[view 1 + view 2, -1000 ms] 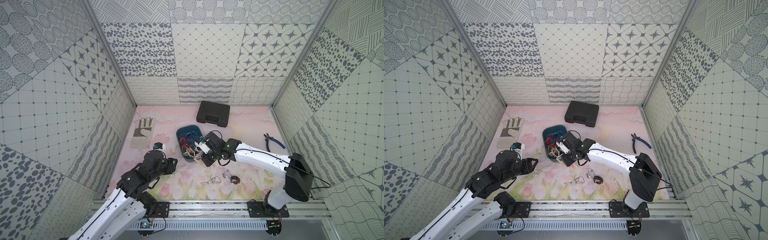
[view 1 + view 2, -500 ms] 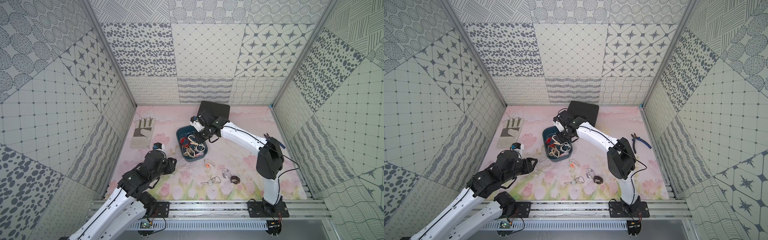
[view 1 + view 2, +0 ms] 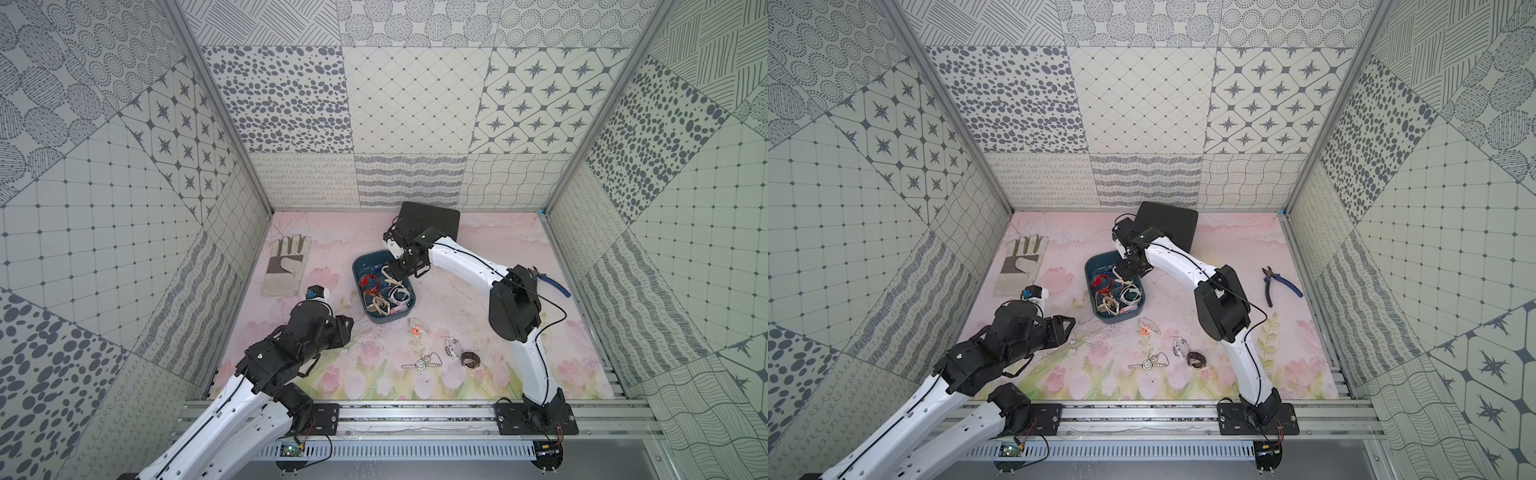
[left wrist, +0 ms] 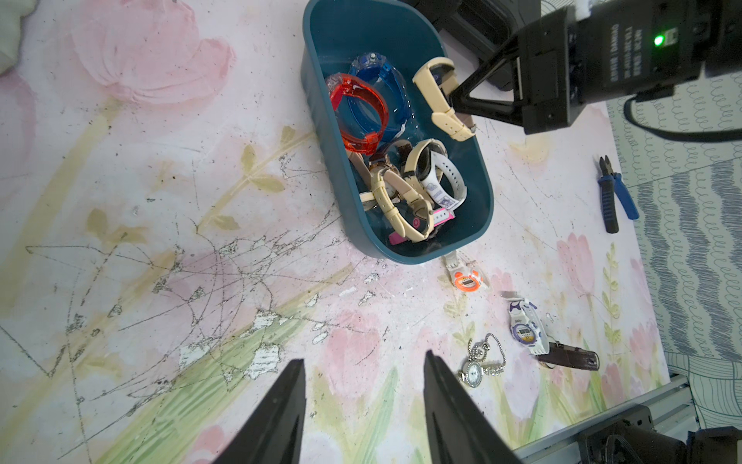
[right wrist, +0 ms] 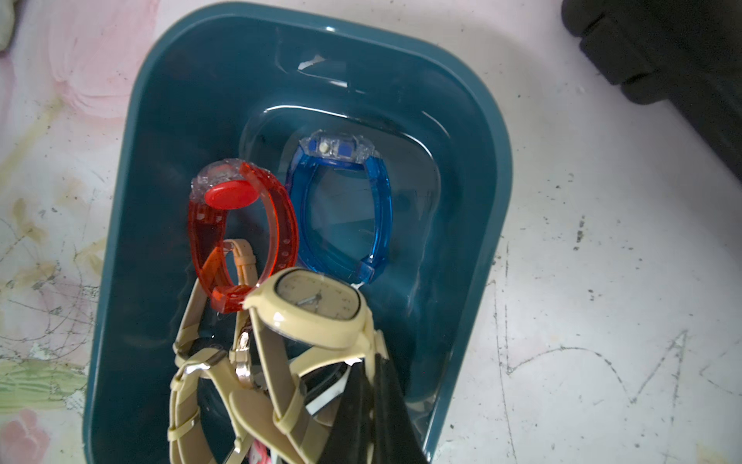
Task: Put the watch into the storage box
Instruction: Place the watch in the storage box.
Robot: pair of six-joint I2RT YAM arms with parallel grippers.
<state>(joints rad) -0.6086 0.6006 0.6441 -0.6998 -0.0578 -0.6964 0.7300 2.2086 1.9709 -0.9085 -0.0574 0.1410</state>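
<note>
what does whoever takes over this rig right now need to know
Right gripper: shut on the cream watch, held over the storage box, not yet released.
Left gripper: open, empty, above the mat.
Done: several watches lie in the box.
Left: drop the cream watch in, then likely the orange-faced watch, purple-and-white watch, silver chain watch and dark band on the mat beside the box.
</note>
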